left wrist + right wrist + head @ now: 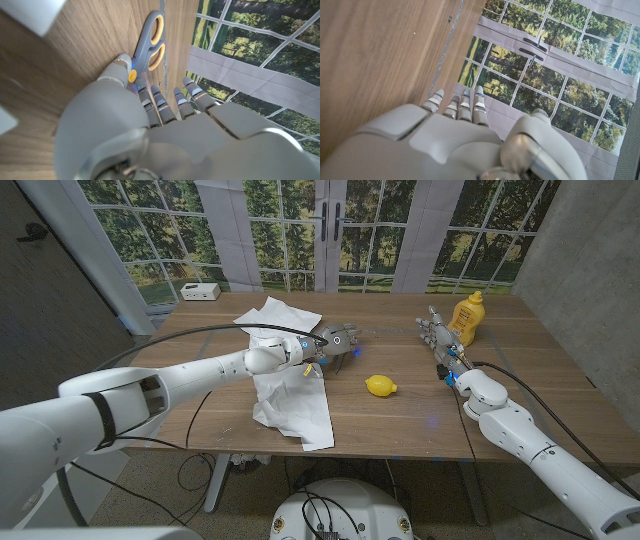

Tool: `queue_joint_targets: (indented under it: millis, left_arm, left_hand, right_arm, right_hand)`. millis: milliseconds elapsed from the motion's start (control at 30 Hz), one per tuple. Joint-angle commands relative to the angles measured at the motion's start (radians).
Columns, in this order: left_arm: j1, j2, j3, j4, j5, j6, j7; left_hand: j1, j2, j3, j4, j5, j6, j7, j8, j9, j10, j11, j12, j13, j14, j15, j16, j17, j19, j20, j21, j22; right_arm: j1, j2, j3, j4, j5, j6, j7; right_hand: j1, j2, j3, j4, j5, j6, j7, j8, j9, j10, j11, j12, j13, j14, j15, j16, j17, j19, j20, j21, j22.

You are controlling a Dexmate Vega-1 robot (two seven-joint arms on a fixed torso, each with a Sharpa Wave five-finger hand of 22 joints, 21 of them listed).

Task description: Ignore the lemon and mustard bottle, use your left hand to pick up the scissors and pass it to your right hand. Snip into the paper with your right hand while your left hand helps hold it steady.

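Note:
The scissors, grey with orange-lined handle loops, lie on the wooden table just beyond the paper. My left hand is down over them. Its thumb tip sits beside the orange pivot, its fingers are spread past the blades, and the blades are hidden under the hand. Nothing is lifted. The crumpled white paper stretches from the table's back toward the front edge, under my left forearm. My right hand stands at the right near the mustard bottle, fingers straight and apart, holding nothing.
A lemon lies just right of the paper, near the front of my left hand. The yellow mustard bottle stands at the back right, close behind my right hand. A small white box sits at the back left corner.

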Motion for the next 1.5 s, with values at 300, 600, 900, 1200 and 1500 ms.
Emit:
queue_joint_targets:
  millis: [300, 600, 900, 1200, 1500]
  left_arm:
    - [-0.018, -0.029, 0.032, 0.068, -0.033, -0.008, 0.037]
    - [-0.016, -0.026, 0.041, 0.063, -0.052, -0.011, 0.019]
    - [-0.016, -0.028, 0.05, 0.05, -0.05, -0.015, -0.02]
    - [-0.017, -0.022, 0.052, 0.026, -0.046, -0.025, -0.062]
    - [-0.01, -0.016, 0.046, 0.011, -0.041, -0.024, -0.087]
  left_hand:
    - [0.016, -0.004, 0.042, -0.005, -0.003, 0.074, -0.005, 0.045, 0.01, 0.148, 0.0, 0.044, 0.068, 0.086, -0.175, 0.009, 0.012, 0.014, -0.153, 0.005, 0.002]
    - [0.055, -0.044, 0.217, -0.01, -0.02, 0.083, -0.004, 0.068, 0.014, 0.275, 0.0, 0.201, 0.279, 0.325, -0.179, 0.02, 0.058, 0.03, -0.146, 0.005, 0.004]
    - [0.026, -0.083, 0.361, -0.009, -0.033, 0.073, -0.004, 0.083, 0.017, 0.308, 0.0, 0.266, 0.338, 0.358, -0.18, 0.018, 0.071, 0.036, -0.145, 0.005, 0.004]
    - [-0.079, -0.132, 0.358, -0.008, 0.007, 0.064, -0.005, 0.082, 0.001, 0.24, 0.0, 0.146, 0.213, 0.268, -0.174, 0.009, 0.042, 0.041, -0.142, 0.006, 0.005]
    - [-0.086, -0.115, 0.371, -0.015, 0.031, 0.019, -0.005, 0.055, -0.014, 0.339, -0.001, 0.185, 0.227, 0.297, -0.179, 0.024, 0.046, 0.049, -0.124, 0.009, 0.006]
  right_arm:
    - [-0.003, -0.003, 0.005, -0.009, 0.001, -0.014, -0.014]
    - [0.003, -0.001, 0.001, 0.001, 0.0, -0.009, -0.004]
    - [-0.001, -0.004, 0.003, -0.002, 0.004, -0.014, -0.003]
    - [-0.006, -0.01, 0.006, -0.002, 0.007, -0.01, 0.004]
    - [-0.002, -0.007, 0.004, 0.007, 0.01, -0.009, 0.01]
  right_hand:
    - [0.002, 0.009, 0.001, 0.004, -0.001, 0.007, -0.002, -0.001, 0.001, 0.002, 0.002, -0.002, 0.001, -0.005, 0.0, 0.0, 0.002, 0.0, 0.0, 0.005, 0.005]
    - [0.001, 0.01, 0.003, 0.006, -0.001, 0.007, -0.007, -0.002, 0.001, 0.0, 0.0, -0.003, 0.001, -0.005, 0.001, 0.0, 0.002, -0.001, 0.0, 0.004, 0.005]
    - [0.001, 0.01, 0.004, 0.006, -0.002, 0.007, -0.009, -0.002, 0.001, 0.0, 0.0, -0.004, 0.001, -0.005, 0.003, 0.0, 0.002, -0.001, 0.0, 0.005, 0.005]
    - [0.0, 0.01, 0.005, 0.007, -0.002, 0.007, -0.01, -0.002, 0.001, 0.001, 0.001, -0.003, 0.001, -0.005, 0.003, 0.001, 0.002, -0.001, 0.0, 0.005, 0.005]
    - [0.0, 0.011, 0.006, 0.007, -0.002, 0.008, -0.01, -0.002, 0.001, 0.001, 0.0, -0.003, 0.001, -0.005, 0.002, 0.001, 0.002, -0.001, 0.0, 0.005, 0.005]
